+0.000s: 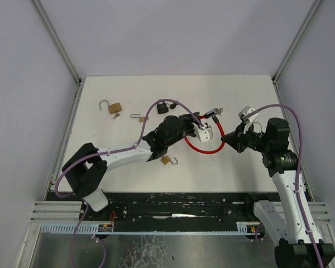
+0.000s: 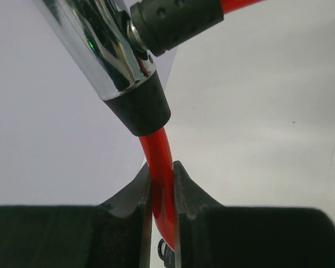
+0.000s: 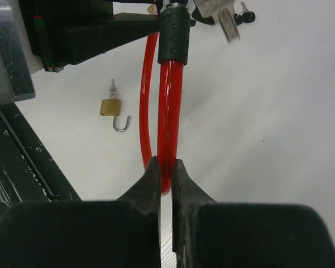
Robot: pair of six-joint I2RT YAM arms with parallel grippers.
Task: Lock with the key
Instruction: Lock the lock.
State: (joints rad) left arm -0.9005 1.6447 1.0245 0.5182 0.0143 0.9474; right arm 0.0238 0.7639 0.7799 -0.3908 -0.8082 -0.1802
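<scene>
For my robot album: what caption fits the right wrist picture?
Right end effector pinches the red cable; an open padlock lies beyond.

You have one red cable lock (image 3: 170,100) on the table (image 1: 128,167). Count three brass padlocks: the big padlock (image 1: 115,106) toward the far left corner, a small padlock (image 1: 139,118) near it, a third padlock (image 1: 167,161) closer to the near edge. One black padlock (image 1: 163,107) too.

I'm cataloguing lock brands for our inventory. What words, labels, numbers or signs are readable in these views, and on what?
No text can be read anywhere.
Brass padlock: any marking is too small to read.
White tag at the top of the right wrist view: blurred.
Red cable lock: no print visible.
Black padlock: too small to tell.
</scene>
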